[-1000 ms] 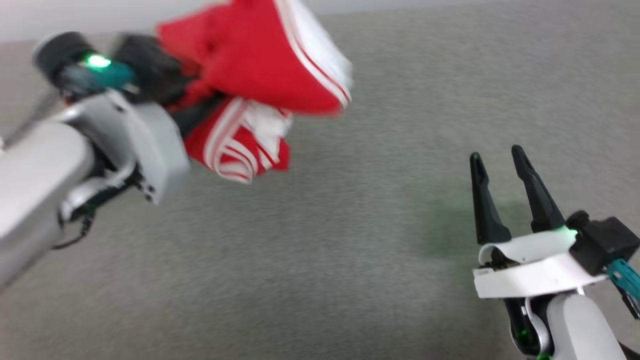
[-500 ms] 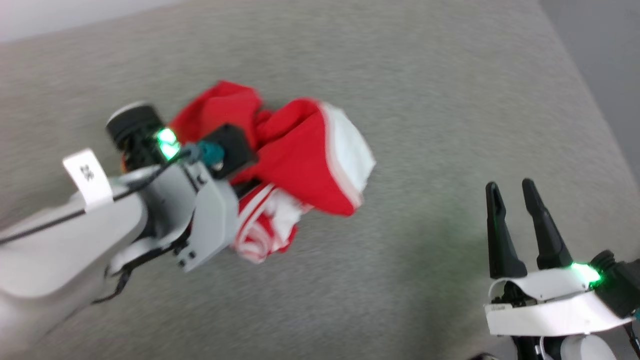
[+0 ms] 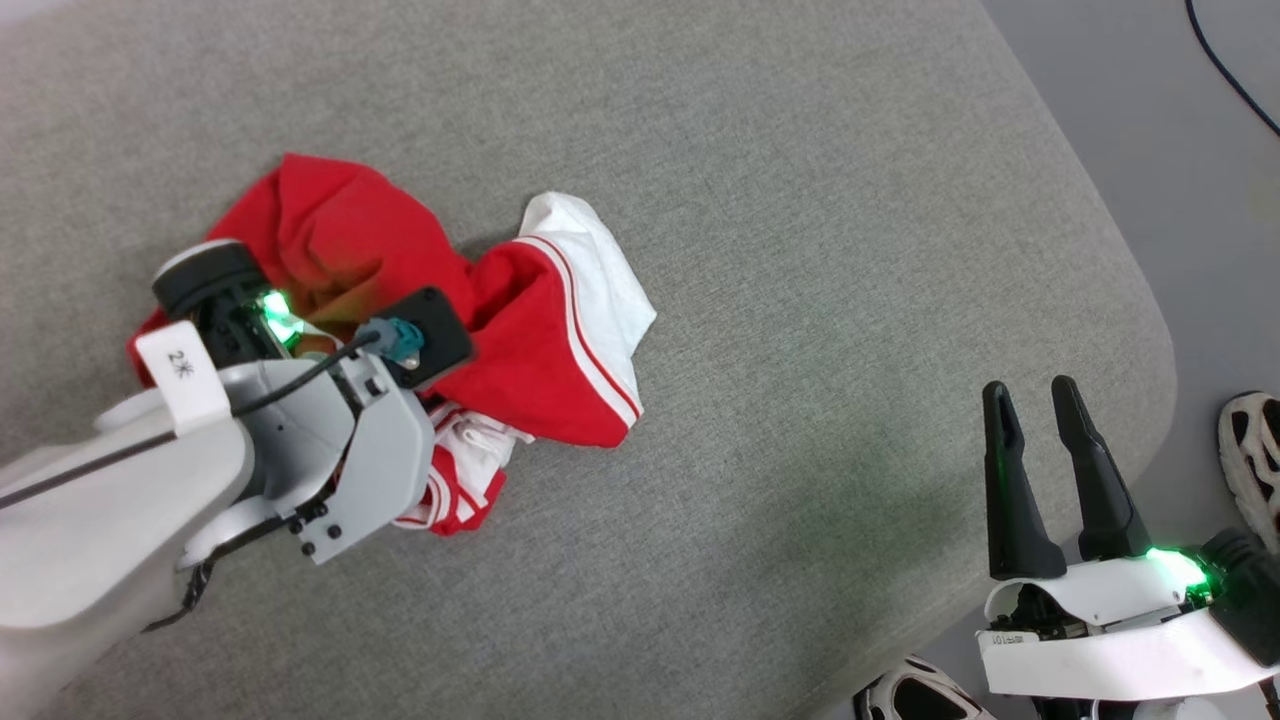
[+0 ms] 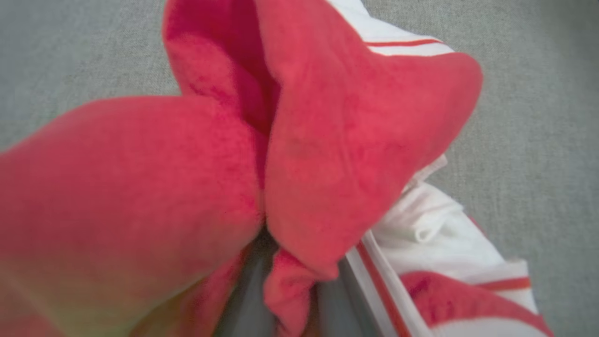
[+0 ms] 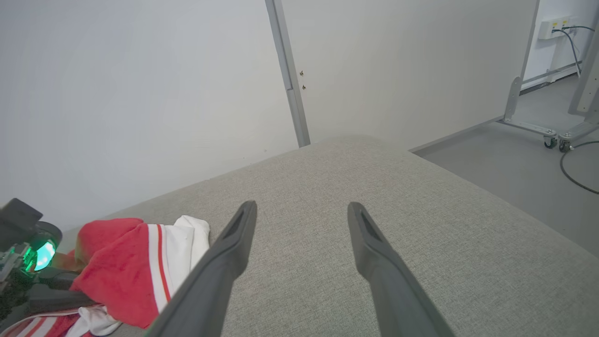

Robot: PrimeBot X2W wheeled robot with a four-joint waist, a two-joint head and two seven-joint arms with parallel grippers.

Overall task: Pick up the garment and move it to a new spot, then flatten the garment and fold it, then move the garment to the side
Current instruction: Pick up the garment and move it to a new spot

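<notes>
The garment (image 3: 545, 350) is seen crumpled on the grey cushion (image 3: 800, 200), bunched round the left end effector (image 4: 286, 281), whose jaws are closed on a red fold. The left forearm (image 3: 100, 520) is angled in from the lower left, its wrist lowered onto the cloth. Well to the right of it, the right end effector (image 3: 1033, 395) is held above the cushion near its edge, spread wide with nothing gripped. Beyond that end effector a grey floor (image 3: 1150, 150), a pale shoe (image 3: 1250, 460) and a white wall (image 5: 140, 93) are seen.
</notes>
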